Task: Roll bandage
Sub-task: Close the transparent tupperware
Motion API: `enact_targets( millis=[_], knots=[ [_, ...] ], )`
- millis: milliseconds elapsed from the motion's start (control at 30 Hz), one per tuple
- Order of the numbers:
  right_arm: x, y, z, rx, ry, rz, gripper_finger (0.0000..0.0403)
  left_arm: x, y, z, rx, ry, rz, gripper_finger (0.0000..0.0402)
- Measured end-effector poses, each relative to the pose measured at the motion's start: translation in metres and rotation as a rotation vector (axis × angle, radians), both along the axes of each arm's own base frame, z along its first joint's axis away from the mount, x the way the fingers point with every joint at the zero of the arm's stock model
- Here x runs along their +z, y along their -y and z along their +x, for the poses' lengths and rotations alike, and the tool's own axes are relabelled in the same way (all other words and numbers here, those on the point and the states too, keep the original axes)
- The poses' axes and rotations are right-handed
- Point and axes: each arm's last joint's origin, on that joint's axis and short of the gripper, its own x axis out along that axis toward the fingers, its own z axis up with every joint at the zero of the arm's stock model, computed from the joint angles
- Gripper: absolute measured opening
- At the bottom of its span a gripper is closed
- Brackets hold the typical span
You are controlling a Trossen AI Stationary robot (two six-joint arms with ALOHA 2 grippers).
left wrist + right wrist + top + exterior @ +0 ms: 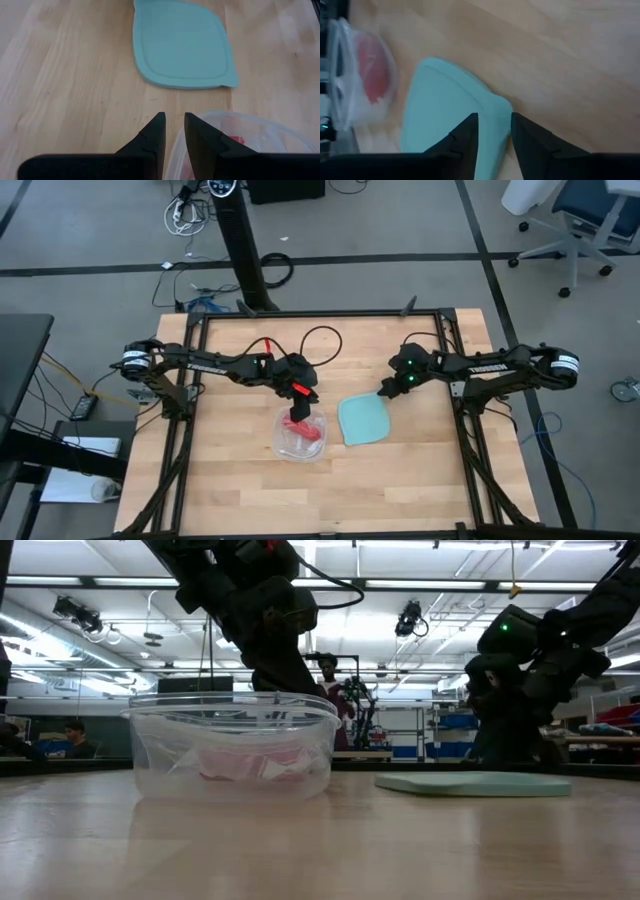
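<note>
High view: red bandage [303,429] bunched inside a clear round container [300,436] near the table's [420,490] middle. Left gripper [301,397] directly above the container's far rim. Light-blue lid [363,420] flat just beside the container, apart from it. Right gripper [386,390] at the lid's far right corner.

Low view: container [235,745] standing upright on the wood, pinkish-red fabric [250,762] low inside. Lid [475,783] flat to its right. Left arm over the container, right arm over the lid. A person [72,738] seated far behind.

Left wrist view: left gripper [173,131] with a narrow gap between its fingers, gripping nothing, above the container rim [240,120]; lid [182,45] beyond.

Right wrist view: right gripper [494,134] parted narrowly, astride the lid's [450,110] corner, clamping nothing as far as visible; red bandage [372,65] in the container beyond.
</note>
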Motion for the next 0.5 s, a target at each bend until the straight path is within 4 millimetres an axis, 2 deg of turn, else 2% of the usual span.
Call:
enact_targets(
  millis=[500],
  knots=[
    [-0.0046, -0.0016, 0.0003, -0.06, -0.053, 0.012, 0.0115, -0.0001, 0.0001, -0.0001, -0.002, -0.001, 0.002, 0.0076]
  ],
)
